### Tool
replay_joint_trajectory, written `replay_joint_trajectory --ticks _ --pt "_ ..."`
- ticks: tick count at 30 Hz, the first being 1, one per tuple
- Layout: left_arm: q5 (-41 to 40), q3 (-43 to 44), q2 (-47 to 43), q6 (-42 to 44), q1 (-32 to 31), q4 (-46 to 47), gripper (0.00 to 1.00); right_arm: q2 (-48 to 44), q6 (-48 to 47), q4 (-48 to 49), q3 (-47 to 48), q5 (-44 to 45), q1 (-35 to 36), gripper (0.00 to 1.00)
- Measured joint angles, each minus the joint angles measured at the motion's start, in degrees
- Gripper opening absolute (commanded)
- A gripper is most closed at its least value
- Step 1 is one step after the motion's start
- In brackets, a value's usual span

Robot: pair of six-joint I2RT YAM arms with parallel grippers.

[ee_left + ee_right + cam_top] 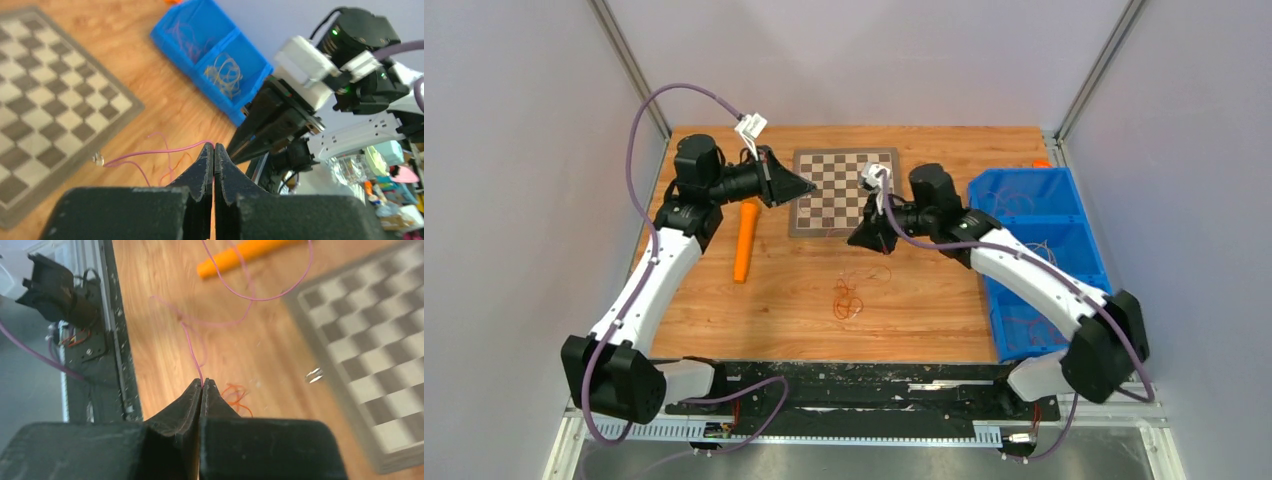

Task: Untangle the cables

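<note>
Cables [848, 297]: a reddish tangle lay near the chessboard [844, 190], off its near edge. One pink strand [165, 151] was pinched by the fully closed left gripper [214, 150], at the chessboard's left edge, and by the fully closed right gripper [202, 385], at its near edge.

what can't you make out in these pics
- pink wire: too thin to trace in the top view
- wire tangle: loops too small to count, top view
- orange cylinder: cut off by the top edge, right wrist view
- blue bin contents: blurred, left wrist view
</note>
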Motion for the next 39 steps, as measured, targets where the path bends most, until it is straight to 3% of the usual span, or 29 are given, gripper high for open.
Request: replay_joint_trajectory --ticks 2,4,6,8,12,15,19,21,23,25,28,34,39 --pt "0.04 -1.57 0.9 0.81 0.0 -2.23 0.0 5.49 -0.02 -6.34 1.92 -0.83 -0.44 0.0" --pt "0.31 -4.52 0.68 0.26 0.04 -2.25 0.0 7.74 0.15 -12.79 10.08 -1.36 -0.7 0.0" --pt "0.28 -6.29 -0.39 -0.46 0.04 -1.53 0.0 7.67 0.31 -12.37 21.35 -1.33 -0.81 0.0" --pt "0.33 -6.38 -1.51 -0.59 0.04 -0.81 0.0 3.89 0.31 -4.85 27.85 -1.38 -0.81 0.0" --pt "0.79 -6.38 -2.89 0.09 0.04 -0.17 0.0 -9.92 -2.23 2.56 15.21 -3.82 -0.63 0.0" --pt "0.92 -6.38 -2.45 1.46 0.04 -1.57 0.0 -7.19 -5.01 -2.23 11.1 -6.23 0.04 0.0" --pt "0.92 -6.38 -2.03 2.75 0.04 -3.48 0.0 5.27 -4.31 -11.28 17.35 -6.03 -0.63 0.0" --pt "0.94 -6.38 -2.1 2.6 0.04 -2.93 0.0 8.63 -2.27 -12.44 25.46 -5.22 -1.66 0.0" --pt "0.94 -6.38 -2.1 2.36 0.04 -2.1 0.0 7.67 -1.42 -8.7 30.05 -4.83 -2.54 0.0" --pt "0.96 -6.38 -2.1 2.23 0.04 -1.25 0.0 3.06 -1.53 -4.76 27.56 -4.68 -3.17 0.0" --pt "1.57 -6.29 -2.1 2.36 0.04 -0.76 0.0 -1.22 -1.4 -7.06 25.33 -5.99 -3.26 0.0" --pt "2.01 -5.11 -2.14 5.84 0.04 -3.04 0.0 3.3 1.42 -4.85 38.8 -4.31 -2.8 0.0" --pt "3.1 -5.14 -2.01 6.03 -0.22 -2.95 0.0 -2.8 -1.01 -1.57 33.79 -0.35 -3.21 0.0"
